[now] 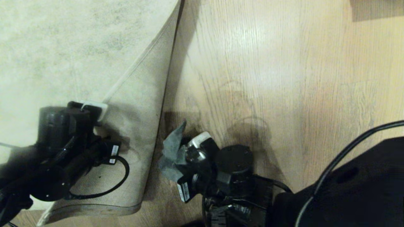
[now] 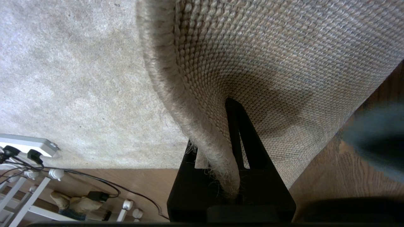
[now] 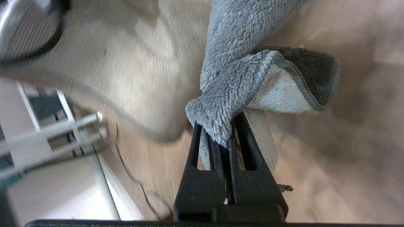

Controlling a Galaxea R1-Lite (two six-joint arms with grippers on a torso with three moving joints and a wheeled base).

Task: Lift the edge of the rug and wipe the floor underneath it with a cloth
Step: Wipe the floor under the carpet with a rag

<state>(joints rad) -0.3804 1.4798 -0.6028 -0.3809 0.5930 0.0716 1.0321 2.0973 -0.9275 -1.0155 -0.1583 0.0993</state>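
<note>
Overhead, the rug edge [image 1: 139, 66] is seen folded back over the pale mottled pile of the rug [image 1: 56, 44], so that its tan woven backing faces upward as a long triangular flap narrowing toward the far side of the floor. That bound border is clamped between the closed fingers of the left gripper [image 1: 94, 108], at the near left of the scene. To the right of the flap, the floor [image 1: 268, 69] is laid bare: light brown wood-grain planks with a soft sheen, broad and open toward the far and right sides, with shadows falling near the fold. The cloth [image 1: 172, 151] is gripped tightly by the right gripper [image 1: 192, 148], just beside the fold of the lifted flap and low over the bare planks; whether it touches the wood cannot be told. A dark part of the robot's body [image 1: 353, 189] fills the near right corner. Closer detail is given by the left wrist view, where the coarse weave of the backing and the frayed, thickly bound border are shown pinched between black fingers [image 2: 236, 142], with a white power strip [image 2: 28, 145] and cables by the near edge of the rug. Only in the right wrist view are the cloth's two faces shown, fluffy dark grey outside and pale whitish inside, bunched between the closed fingers.
</note>
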